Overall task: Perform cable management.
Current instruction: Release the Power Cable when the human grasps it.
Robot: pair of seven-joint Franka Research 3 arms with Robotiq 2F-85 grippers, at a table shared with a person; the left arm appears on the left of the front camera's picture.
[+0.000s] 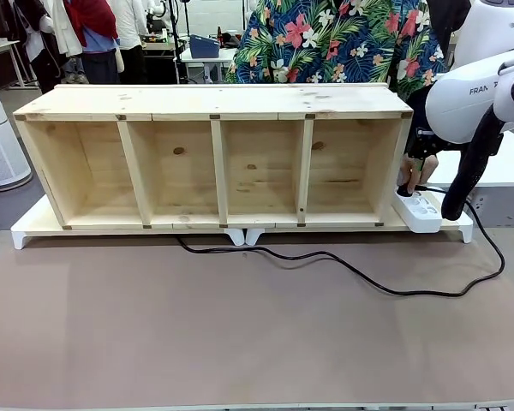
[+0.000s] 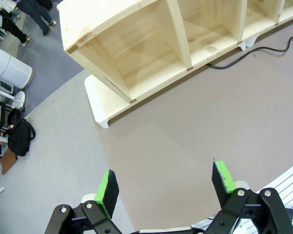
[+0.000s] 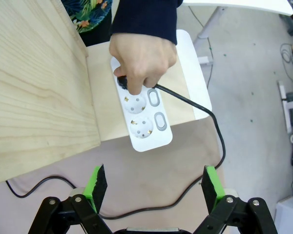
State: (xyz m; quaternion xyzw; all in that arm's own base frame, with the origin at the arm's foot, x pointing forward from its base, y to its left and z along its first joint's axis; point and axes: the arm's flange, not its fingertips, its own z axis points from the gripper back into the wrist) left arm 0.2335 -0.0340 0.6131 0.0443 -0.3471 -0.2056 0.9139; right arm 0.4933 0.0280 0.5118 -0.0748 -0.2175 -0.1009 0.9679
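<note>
Partly hidden: cable (image 3: 195,102) plug under person's hand (image 3: 142,58) at power strip (image 3: 142,117)

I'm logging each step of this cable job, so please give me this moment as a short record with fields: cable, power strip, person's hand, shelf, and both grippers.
cable: black cable lies loose on the brown mat in front of the wooden shelf, curving round to the power strip
power strip: white power strip on the board beside the shelf's end, two sockets free
person's hand: hand at the plug on the far socket
left gripper: left gripper open, above bare mat
right gripper: right gripper open, above the strip, holding nothing
</note>
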